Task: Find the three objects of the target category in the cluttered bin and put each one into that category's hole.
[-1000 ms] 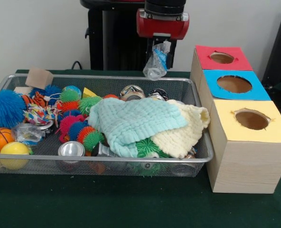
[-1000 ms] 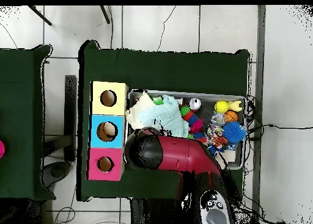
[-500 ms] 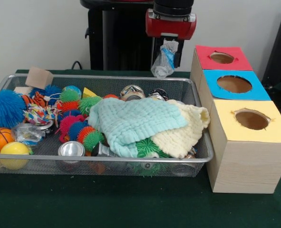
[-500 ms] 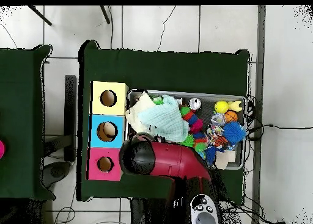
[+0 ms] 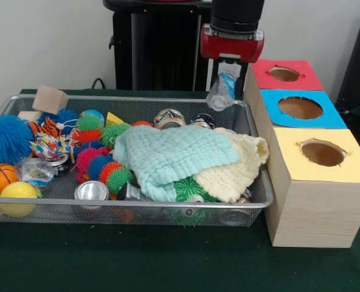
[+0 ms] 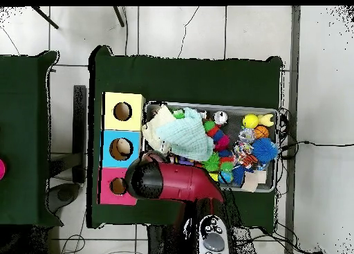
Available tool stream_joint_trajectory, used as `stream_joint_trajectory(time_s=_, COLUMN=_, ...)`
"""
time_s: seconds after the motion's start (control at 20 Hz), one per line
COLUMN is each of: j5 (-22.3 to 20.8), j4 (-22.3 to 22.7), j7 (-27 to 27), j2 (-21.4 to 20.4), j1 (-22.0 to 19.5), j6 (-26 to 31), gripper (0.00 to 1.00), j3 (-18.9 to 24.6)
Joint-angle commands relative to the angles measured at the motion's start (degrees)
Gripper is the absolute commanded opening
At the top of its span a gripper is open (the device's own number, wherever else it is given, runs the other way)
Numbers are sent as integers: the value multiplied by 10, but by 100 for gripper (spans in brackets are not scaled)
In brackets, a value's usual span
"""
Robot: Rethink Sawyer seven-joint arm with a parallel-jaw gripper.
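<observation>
The wire mesh bin point(image 5: 137, 207) point(image 6: 271, 113) holds spiky balls, cans, a teal cloth point(image 5: 171, 155) and a cream cloth point(image 5: 238, 167). My gripper point(image 5: 227, 76) hangs above the bin's far right corner, next to the red-topped box point(image 5: 284, 74). It is shut on a crumpled clear plastic bottle with a blue label point(image 5: 221, 91), which dangles over the bin's rim. The blue-topped hole point(image 5: 300, 107) point(image 6: 121, 149) lies to the right and nearer the camera. In the overhead view the red arm point(image 6: 173, 183) covers the gripper and bottle.
The yellow-topped box point(image 5: 321, 153) point(image 6: 123, 111) stands nearest the camera; the red-topped hole point(image 6: 117, 186) is partly under the arm. A wooden block point(image 5: 50, 99), an orange ball point(image 5: 0, 176) and a yellow ball point(image 5: 18, 196) sit at the bin's left. The black pedestal point(image 5: 155, 45) is behind.
My gripper has carried the plastic bottle to the right in the front view, from above the bin's back rim to beside the red-topped box.
</observation>
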Motion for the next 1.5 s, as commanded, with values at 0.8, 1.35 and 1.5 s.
stream_joint_trajectory(time_s=0.8, j5=92, j4=16, j7=197, j2=57, j1=116, j6=-25, gripper=0, j3=-31)
stream_joint_trajectory(time_s=1.35, j5=116, j4=21, j7=196, j2=33, j1=137, j6=4, gripper=0, j3=-45)
stream_joint_trajectory(time_s=1.5, j5=121, j4=20, j7=192, j2=19, j1=141, j6=24, gripper=0, j3=-54)
